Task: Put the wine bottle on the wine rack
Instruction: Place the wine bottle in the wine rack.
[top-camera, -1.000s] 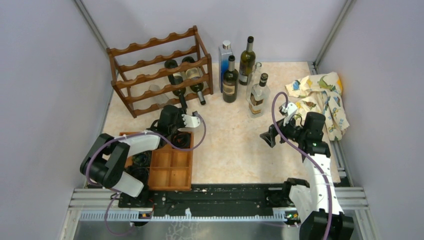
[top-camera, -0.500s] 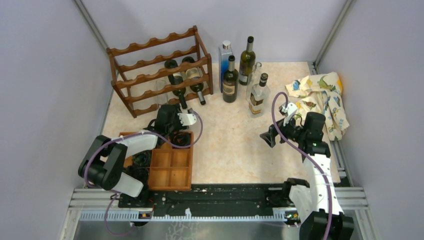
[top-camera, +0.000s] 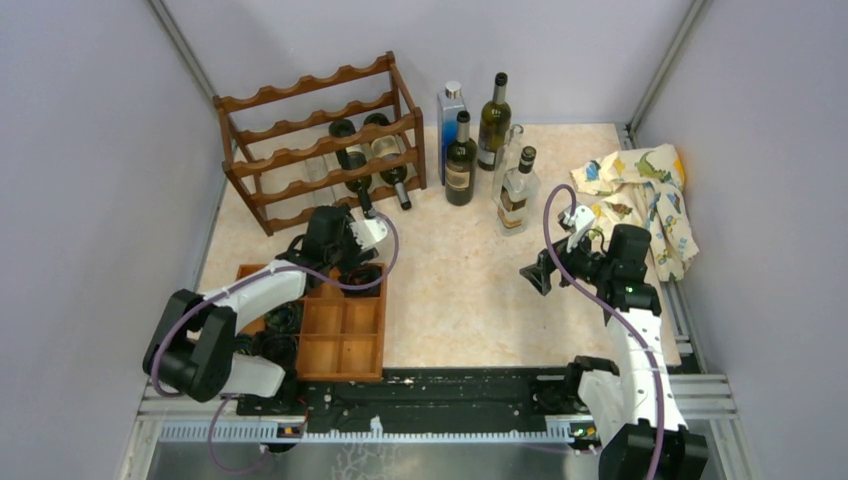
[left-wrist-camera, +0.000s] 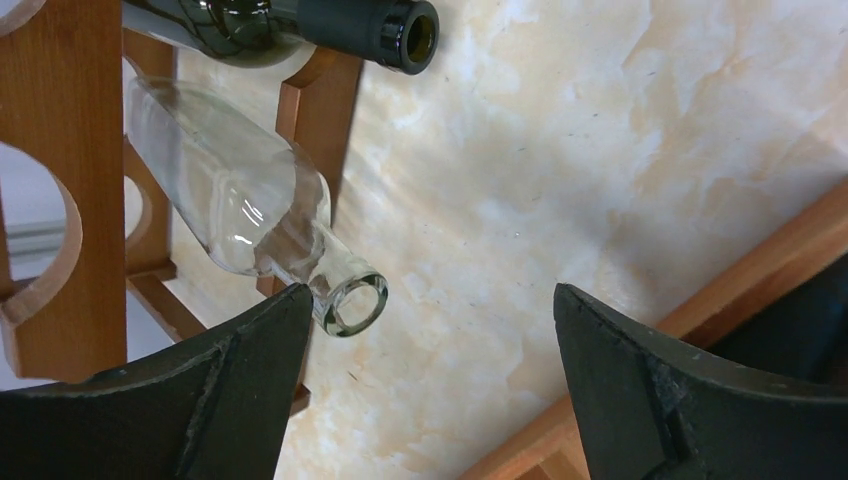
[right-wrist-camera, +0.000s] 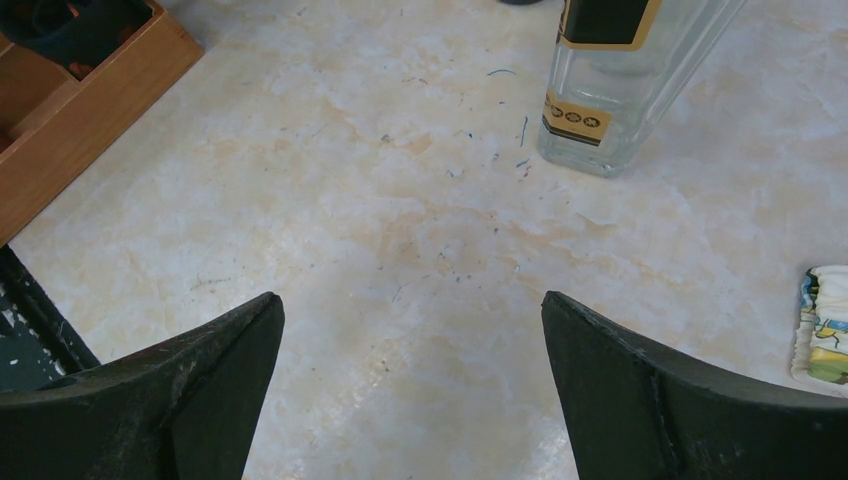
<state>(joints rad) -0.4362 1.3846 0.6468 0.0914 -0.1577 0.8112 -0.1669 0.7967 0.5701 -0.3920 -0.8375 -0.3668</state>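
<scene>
Black fingers of the left gripper (left-wrist-camera: 430, 300) stand spread wide and empty just near of the clear wine bottle (left-wrist-camera: 250, 215), whose open mouth sits beside one fingertip. Its long axis runs away from the fingers, the body cradled low in the wine rack (top-camera: 330, 142) beyond. Well apart at right, the right gripper (right-wrist-camera: 410, 305) hangs equally wide and empty, so the left arm is the nearer.
</scene>
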